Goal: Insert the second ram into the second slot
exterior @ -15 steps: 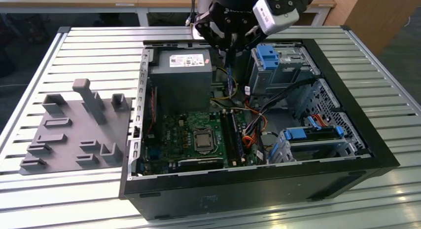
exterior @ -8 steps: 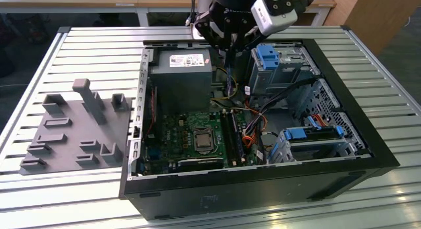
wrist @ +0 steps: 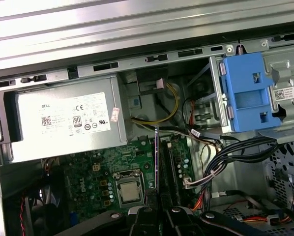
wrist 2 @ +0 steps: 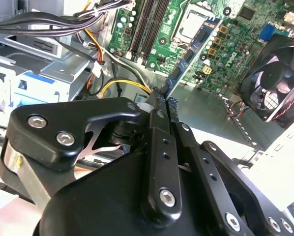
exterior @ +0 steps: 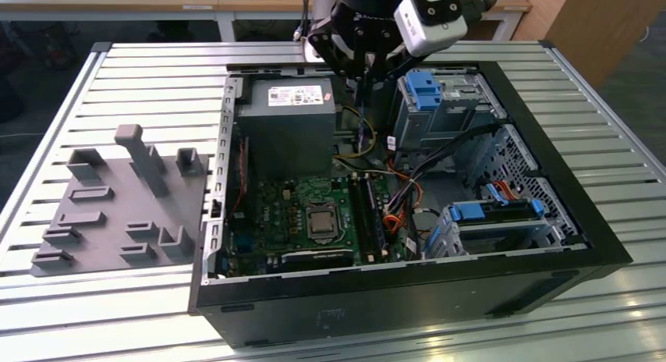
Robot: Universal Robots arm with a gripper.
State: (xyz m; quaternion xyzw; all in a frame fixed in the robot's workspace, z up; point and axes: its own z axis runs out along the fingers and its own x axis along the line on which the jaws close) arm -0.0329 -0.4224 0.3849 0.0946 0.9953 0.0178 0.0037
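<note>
My gripper (exterior: 364,83) hangs over the open computer case (exterior: 520,260), shut on the second ram (exterior: 363,134), a thin dark blue stick held on edge. In the second wrist view the black fingers (wrist 2: 159,123) pinch one end of the ram (wrist 2: 191,56), and the rest juts out over the green motherboard (wrist 2: 235,44). The first wrist view shows the ram (wrist: 157,157) edge-on, in the air and roughly in line with the dark memory slots (wrist: 169,167). These slots (exterior: 367,214) lie lower in the case, beside the processor socket (exterior: 320,220). I cannot tell which slot is the second one.
A grey power supply (exterior: 286,120) stands close beside the gripper. Bright blue drive brackets (exterior: 422,89) and black cable bundles (exterior: 448,151) crowd the other side. A fan (wrist 2: 275,73) sits by the board. A grey parts holder (exterior: 115,214) rests on the slatted table at the exterior view's left.
</note>
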